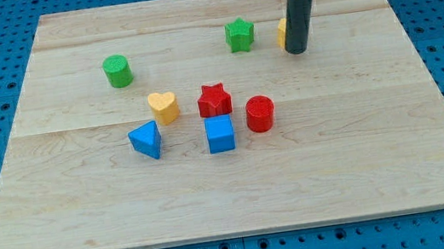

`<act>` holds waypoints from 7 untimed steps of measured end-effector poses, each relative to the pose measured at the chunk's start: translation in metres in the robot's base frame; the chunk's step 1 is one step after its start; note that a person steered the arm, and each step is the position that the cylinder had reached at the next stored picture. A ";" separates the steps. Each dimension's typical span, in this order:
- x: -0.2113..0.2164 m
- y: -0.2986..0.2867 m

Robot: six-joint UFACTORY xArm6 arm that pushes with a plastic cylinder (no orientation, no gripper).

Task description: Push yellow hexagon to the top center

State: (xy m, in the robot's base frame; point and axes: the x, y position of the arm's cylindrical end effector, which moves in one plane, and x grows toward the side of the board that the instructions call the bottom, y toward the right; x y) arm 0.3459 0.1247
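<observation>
Nearest the camera, toward the view's bottom, the blue cube (220, 133) and the blue triangular block (147, 139) sit on the pale wooden counter (88, 219), the triangle off to the view's left of the cube. Just beside the cube on the view's right stands the red cylinder (260, 112), and right above the cube is the red star (214, 100). The yellow heart (164, 106) lies left of the star, close to the triangle. Well apart, toward the view's upper left, I see the green cylinder (118, 71). Near the top, the green star (239, 34) sits a little right of centre. The yellow hexagon (282, 33) is just right of that star, mostly hidden behind my rod, so only its left edge shows. My tip (296, 50) rests on the counter directly in front of the hexagon, apparently touching it. This rig carries no claw, so nothing is gripped.
</observation>
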 end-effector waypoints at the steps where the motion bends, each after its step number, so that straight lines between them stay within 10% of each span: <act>1: -0.007 0.001; 7: -0.030 0.014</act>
State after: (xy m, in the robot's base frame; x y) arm 0.3156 0.1384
